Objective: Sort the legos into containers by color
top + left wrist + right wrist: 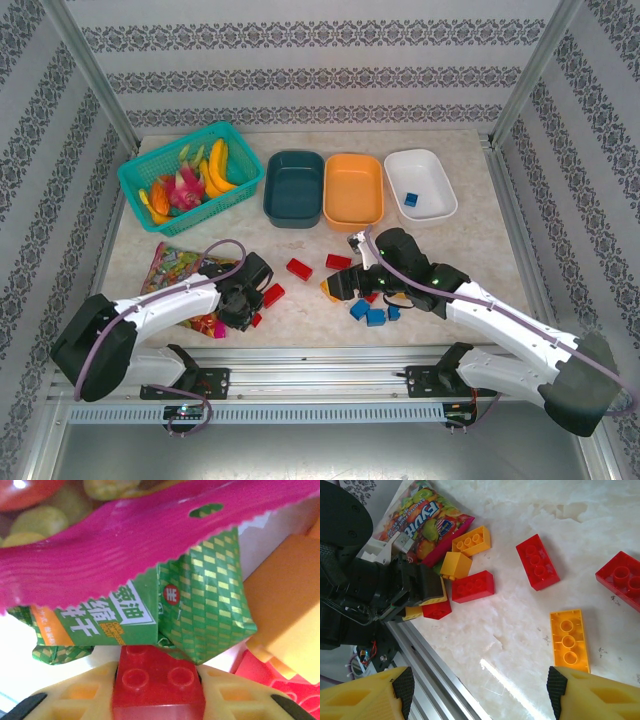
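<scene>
My left gripper (157, 696) is shut on a red lego (157, 680), studs up, beside the candy bag (125, 555) and an orange lego (285, 610). From above it sits at the near left (250, 312). My right gripper (480, 690) is open above bare table, an orange lego (570, 640) just ahead of its right finger; from above it is near the middle (343, 287). Loose red legos (537, 561) and blue legos (376, 317) lie around. The containers stand at the back: dark teal (293, 187), orange (353, 190), and white (432, 175) with a blue lego (411, 200) inside.
A turquoise mesh basket (190, 175) of toy fruit stands at the back left. The colourful candy bag (180, 265) lies at the left, touching the legos there. The aluminium rail (435, 675) runs along the table's front edge. Patterned walls close the sides.
</scene>
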